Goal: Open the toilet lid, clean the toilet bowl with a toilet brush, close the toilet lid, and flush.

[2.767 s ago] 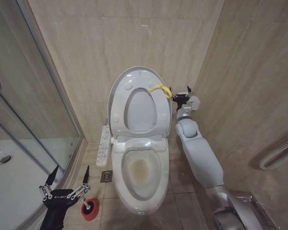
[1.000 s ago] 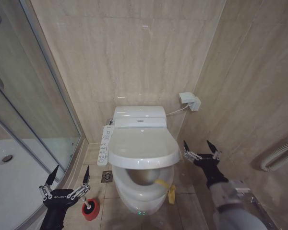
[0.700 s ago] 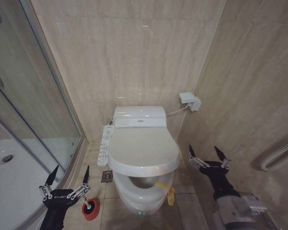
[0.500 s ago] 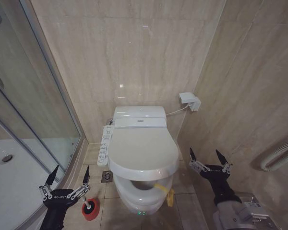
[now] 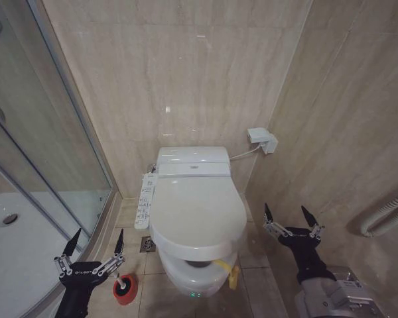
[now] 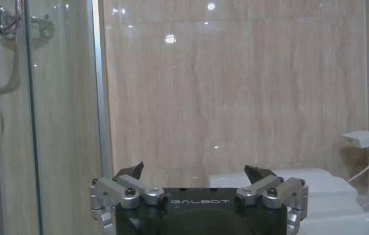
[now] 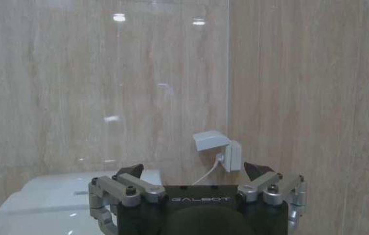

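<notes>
Toilet lid (image 5: 198, 211) sits nearly closed; we judge flushing remains. Right gripper (image 5: 292, 222) beside it and left gripper (image 5: 91, 252) both spread fingers empty.

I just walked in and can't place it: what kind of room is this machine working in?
A small bathroom, it seems: a white toilet with the toilet lid nearly down, a glass shower enclosure beside it, and a toilet brush in its red holder on the tiled floor.

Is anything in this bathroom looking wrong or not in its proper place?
The toilet lid is not fully shut: a gap stays at its front, above the toilet bowl. Its yellow strap hangs loose there. Nothing spilled or broken.
</notes>
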{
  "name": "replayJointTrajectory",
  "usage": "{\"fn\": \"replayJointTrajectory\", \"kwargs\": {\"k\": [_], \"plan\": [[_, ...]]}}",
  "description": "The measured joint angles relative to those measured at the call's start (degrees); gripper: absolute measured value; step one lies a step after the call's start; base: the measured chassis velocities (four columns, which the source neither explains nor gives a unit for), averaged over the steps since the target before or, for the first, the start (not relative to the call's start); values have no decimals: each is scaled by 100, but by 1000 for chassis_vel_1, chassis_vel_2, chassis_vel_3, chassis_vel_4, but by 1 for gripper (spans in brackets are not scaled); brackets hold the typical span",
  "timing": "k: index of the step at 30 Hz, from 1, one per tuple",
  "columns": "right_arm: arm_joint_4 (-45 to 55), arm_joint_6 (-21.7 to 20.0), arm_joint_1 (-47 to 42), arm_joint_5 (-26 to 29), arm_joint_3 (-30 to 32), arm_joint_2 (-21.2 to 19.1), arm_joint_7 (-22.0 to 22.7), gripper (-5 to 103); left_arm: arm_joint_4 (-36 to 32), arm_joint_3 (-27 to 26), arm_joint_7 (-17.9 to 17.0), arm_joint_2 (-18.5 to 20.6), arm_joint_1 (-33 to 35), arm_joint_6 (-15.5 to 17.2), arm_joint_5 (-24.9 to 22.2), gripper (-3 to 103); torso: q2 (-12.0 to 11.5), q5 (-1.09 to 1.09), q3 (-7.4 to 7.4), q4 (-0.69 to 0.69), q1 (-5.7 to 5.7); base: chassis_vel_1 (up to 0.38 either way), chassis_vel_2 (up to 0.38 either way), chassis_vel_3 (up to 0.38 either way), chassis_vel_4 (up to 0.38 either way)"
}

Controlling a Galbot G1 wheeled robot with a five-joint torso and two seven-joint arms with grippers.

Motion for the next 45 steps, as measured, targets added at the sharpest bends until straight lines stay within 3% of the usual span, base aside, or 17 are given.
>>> {"fn": "replayJointTrajectory", "kwargs": {"k": [45], "plan": [[-13, -12, 11, 19, 0, -9, 16, 100, 0, 0, 0, 0, 0, 0, 0, 100, 0, 0, 0, 0, 0, 0, 0, 0, 0]]}}
